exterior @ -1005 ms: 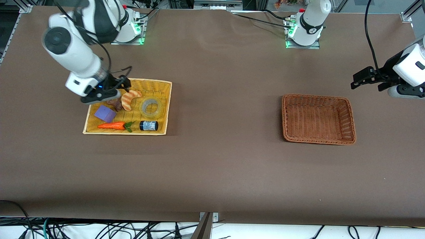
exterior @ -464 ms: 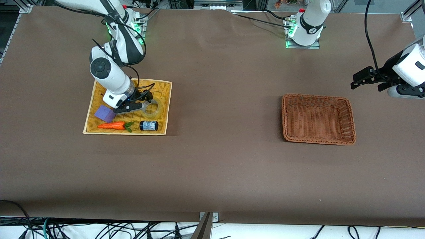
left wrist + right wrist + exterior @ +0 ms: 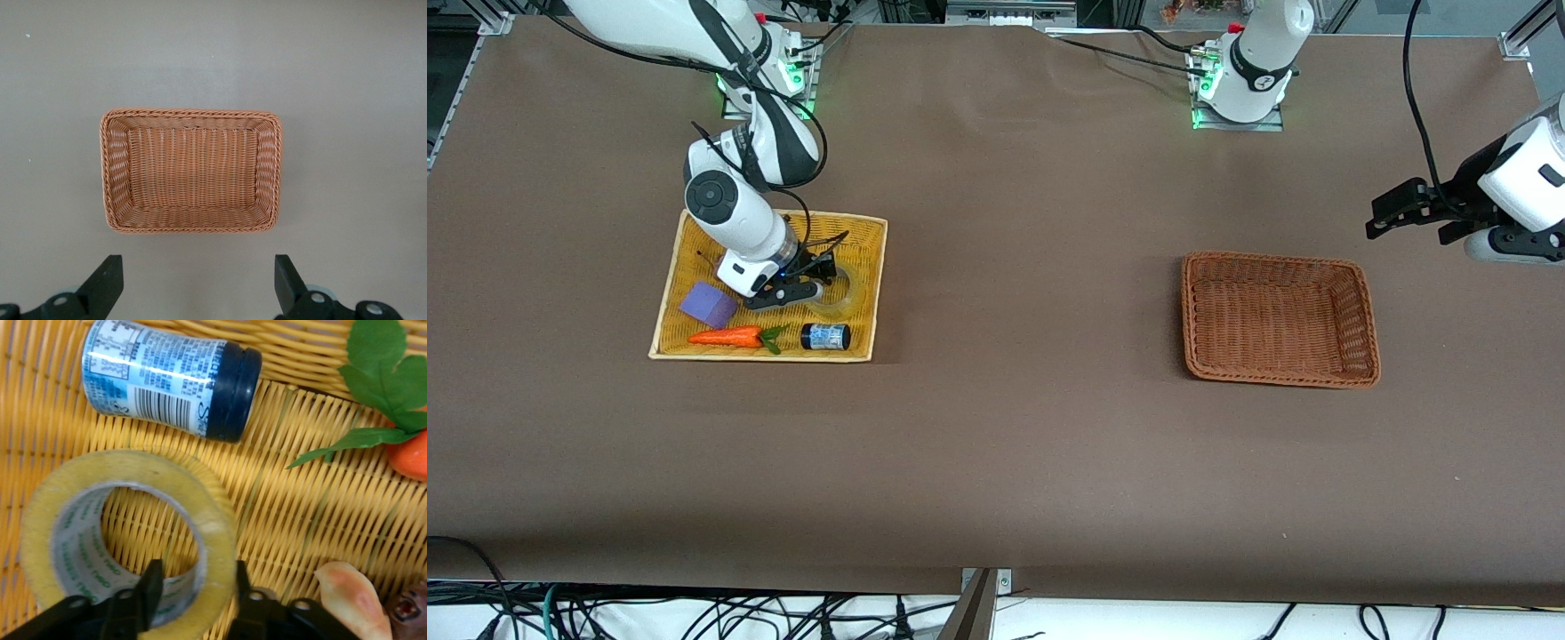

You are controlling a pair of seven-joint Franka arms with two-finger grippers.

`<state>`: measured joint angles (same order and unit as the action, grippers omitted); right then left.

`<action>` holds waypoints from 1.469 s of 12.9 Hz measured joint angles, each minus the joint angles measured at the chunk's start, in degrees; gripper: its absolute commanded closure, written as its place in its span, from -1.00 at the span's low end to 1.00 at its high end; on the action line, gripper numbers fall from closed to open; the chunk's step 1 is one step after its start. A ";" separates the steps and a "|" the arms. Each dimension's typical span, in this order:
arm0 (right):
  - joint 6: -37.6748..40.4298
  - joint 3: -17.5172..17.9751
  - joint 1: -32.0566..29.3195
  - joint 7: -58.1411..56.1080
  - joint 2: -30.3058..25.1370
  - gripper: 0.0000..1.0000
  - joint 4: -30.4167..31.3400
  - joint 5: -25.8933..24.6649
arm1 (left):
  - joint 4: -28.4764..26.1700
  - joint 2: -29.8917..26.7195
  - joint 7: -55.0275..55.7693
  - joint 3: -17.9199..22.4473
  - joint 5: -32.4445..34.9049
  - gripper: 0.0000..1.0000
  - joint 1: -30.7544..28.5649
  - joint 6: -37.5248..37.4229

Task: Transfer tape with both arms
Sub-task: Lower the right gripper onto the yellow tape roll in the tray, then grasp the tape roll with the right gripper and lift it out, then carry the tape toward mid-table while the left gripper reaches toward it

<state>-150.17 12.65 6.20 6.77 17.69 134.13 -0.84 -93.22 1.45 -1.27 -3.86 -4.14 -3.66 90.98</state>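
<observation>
The tape, a pale-yellow translucent ring, lies flat in the yellow basket. It fills the lower left of the right wrist view. My right gripper is down on it and open. In the right wrist view the gripper straddles the ring's wall, one finger in the hole and one outside. My left gripper waits open and empty in the air past the left arm's end of the brown basket. In its own view the left gripper sits beside the brown basket.
In the yellow basket, a blue-labelled jar, a carrot and a purple block lie nearer the front camera than the tape. A croissant lies beside the gripper. The brown basket holds nothing.
My right arm swung from the yellow basket's far corner to over the tape, then lowered its gripper onto the ring's wall. The left arm has not moved.
</observation>
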 measured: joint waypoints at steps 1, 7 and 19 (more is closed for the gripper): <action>-0.08 -0.05 -0.03 0.00 -0.04 1.00 -0.12 -0.01 | 0.00 0.00 0.00 0.00 0.00 -1.00 0.00 0.00; 16.87 0.78 0.01 -0.04 -2.37 1.00 -12.58 -0.23 | 0.00 0.00 0.00 -0.06 0.00 -1.00 0.02 0.00; 25.20 5.70 29.46 53.99 23.25 1.00 -51.03 -9.02 | 0.44 2.24 0.00 -0.14 0.00 -1.00 0.07 0.14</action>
<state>-124.97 18.34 35.66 60.76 40.94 83.10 -9.86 -92.78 3.68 -1.27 -4.00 -4.14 -3.59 91.13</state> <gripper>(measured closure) 0.780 0.000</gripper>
